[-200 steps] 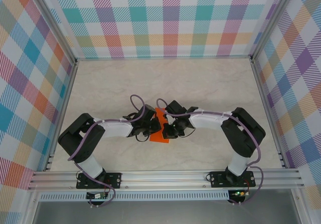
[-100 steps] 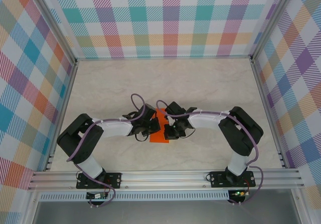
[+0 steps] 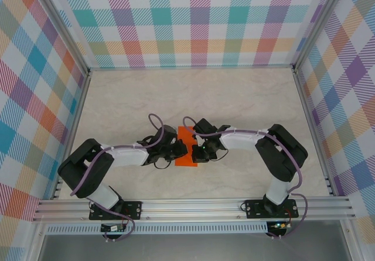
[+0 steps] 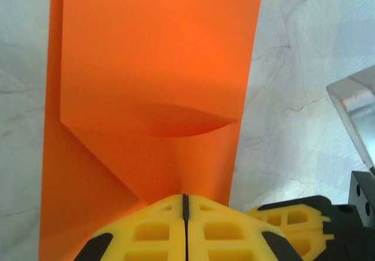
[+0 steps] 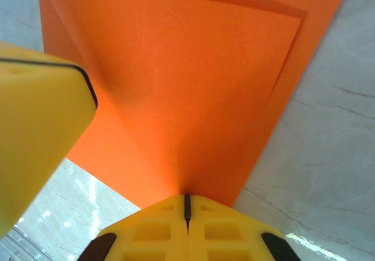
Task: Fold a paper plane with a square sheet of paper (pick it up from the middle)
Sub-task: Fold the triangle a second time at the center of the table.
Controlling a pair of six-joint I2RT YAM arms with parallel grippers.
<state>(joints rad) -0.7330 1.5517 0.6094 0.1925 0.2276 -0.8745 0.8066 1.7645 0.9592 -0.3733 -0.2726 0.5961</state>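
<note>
- Nearest me, on this side of the paper point(image 3: 188, 157), both arm bases sit on the rail point(image 3: 193, 205). The arms bend in toward the paper from either side, I reckon so that two tips can work one crease together.
- The left gripper point(image 3: 179, 150) is at the paper's left edge. Its wrist camera shows the jaws fully closed point(image 4: 184, 198), tips meeting on a thin seam and touching the orange point(image 4: 158, 68).
- The right gripper point(image 3: 198, 151) mirrors it at the paper's right edge. Its jaws are also fully closed point(image 5: 186, 198), right at the paper's near border point(image 5: 193, 85), with fold lines running into the tip.
- The paper lies on the table point(image 3: 246, 103) between the two grippers as a narrow folded strip with layers, not yet a dart. From the left wrist the top layer bows up a little, so I judge the closed tips are there to hold it down and flatten it.
- I cannot tell whether either tip pinches a sliver of paper or only presses on it, because the contact sits under the yellow fingers.
- From above, the wrists cover the paper's middle, and both wrist cameras cut off its far end.
- Beyond the paper the table runs to the checked walls point(image 3: 193, 21).
</note>
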